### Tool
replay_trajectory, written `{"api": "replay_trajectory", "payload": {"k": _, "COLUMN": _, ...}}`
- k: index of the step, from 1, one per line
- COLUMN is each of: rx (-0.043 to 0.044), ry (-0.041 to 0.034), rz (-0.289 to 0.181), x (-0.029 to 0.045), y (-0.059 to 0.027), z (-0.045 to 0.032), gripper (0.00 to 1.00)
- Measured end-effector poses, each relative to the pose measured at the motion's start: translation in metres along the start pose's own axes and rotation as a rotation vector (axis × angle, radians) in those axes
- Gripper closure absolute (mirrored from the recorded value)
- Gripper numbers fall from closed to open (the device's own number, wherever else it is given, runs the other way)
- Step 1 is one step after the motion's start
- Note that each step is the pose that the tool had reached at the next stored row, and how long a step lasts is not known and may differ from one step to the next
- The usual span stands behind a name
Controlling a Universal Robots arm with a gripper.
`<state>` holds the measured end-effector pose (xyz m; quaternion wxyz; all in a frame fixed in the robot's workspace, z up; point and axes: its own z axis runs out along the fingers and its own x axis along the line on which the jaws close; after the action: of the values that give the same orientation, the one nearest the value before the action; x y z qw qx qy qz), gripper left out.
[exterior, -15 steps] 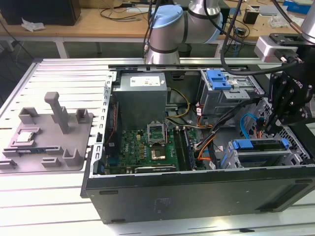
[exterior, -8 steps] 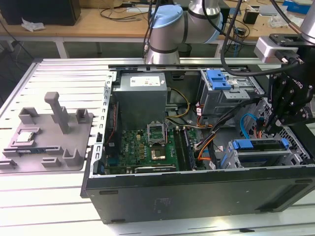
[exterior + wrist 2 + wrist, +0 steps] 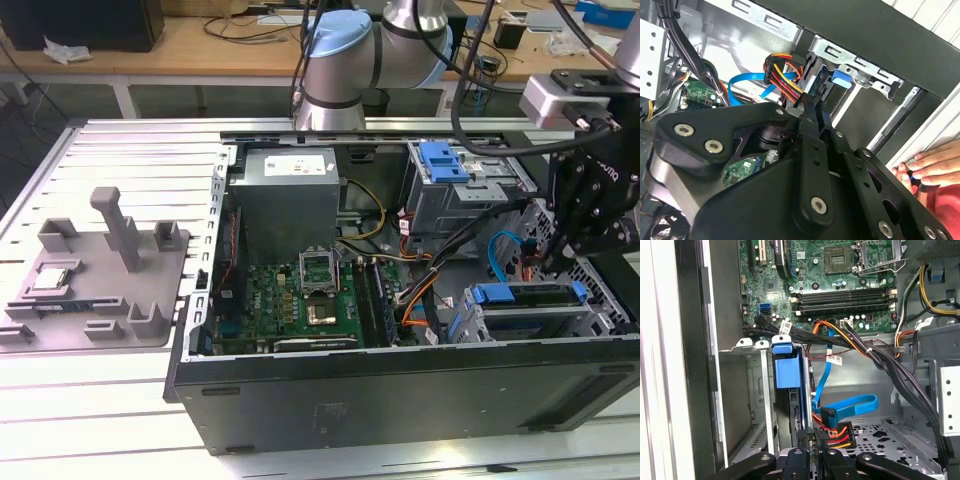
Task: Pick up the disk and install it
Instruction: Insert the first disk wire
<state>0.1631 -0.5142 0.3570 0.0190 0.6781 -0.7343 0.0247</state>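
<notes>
The disk [image 3: 528, 308] sits in the grey drive cage at the case's front corner, on the exterior view's right. Its blue carrier frame runs along the top edge. In the first wrist view the disk [image 3: 793, 410] stands edge-on in the cage under its blue tab. My gripper [image 3: 553, 262] hangs just behind the cage. Its two black fingers are closed on a power plug with red, orange and yellow wires, seen in both wrist views [image 3: 810, 439] [image 3: 813, 111]. The tips are close to the disk's rear end.
The open computer case [image 3: 400, 385] lies on a slatted metal table. A second drive cage with a light-blue latch [image 3: 445, 160] stands behind. A blue data cable [image 3: 845, 405] and black cable bundles [image 3: 890, 365] cross near the gripper. A person's hand [image 3: 935, 162] rests outside the case wall. A grey fixture [image 3: 100, 270] lies left.
</notes>
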Motion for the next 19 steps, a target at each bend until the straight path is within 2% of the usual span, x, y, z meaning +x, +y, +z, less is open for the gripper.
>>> {"api": "replay_trajectory", "payload": {"k": 19, "rx": 0.0000, "ry": 0.0001, "rz": 0.000, "x": 0.0062, "y": 0.0013, "z": 0.0024, "gripper": 0.84}}
